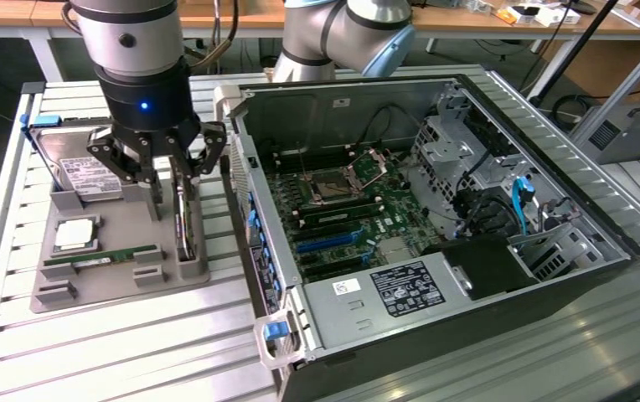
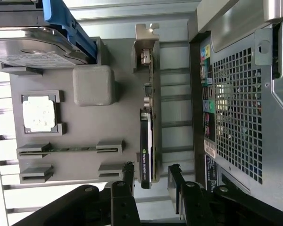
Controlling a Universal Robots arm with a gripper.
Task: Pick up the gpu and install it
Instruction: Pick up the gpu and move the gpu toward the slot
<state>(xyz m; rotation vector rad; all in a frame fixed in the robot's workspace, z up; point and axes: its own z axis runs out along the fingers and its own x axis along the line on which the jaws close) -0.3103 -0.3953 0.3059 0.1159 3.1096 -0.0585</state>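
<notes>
The gpu (image 2: pixel 148 136) is a thin dark card standing on edge in a slot of the grey fixture tray (image 2: pixel 85 136), its silver bracket (image 2: pixel 146 47) at the far end. In the exterior view the gpu (image 1: pixel 188 239) stands at the tray's edge nearest the open computer case (image 1: pixel 410 209). My gripper (image 1: pixel 172 201) hangs right over the card, open. In the wrist view the gripper (image 2: pixel 151 173) has one fingertip on each side of the card's near end, with gaps to both faces. Nothing is gripped.
The fixture tray (image 1: pixel 108 285) also holds a hard drive (image 1: pixel 85 172) with a white label, a CPU (image 1: pixel 74 234) and a green RAM stick (image 1: pixel 102 257). The case lies open, its motherboard showing blue slots (image 1: pixel 326 243). The case's perforated rear wall (image 2: pixel 245 117) is close beside the card.
</notes>
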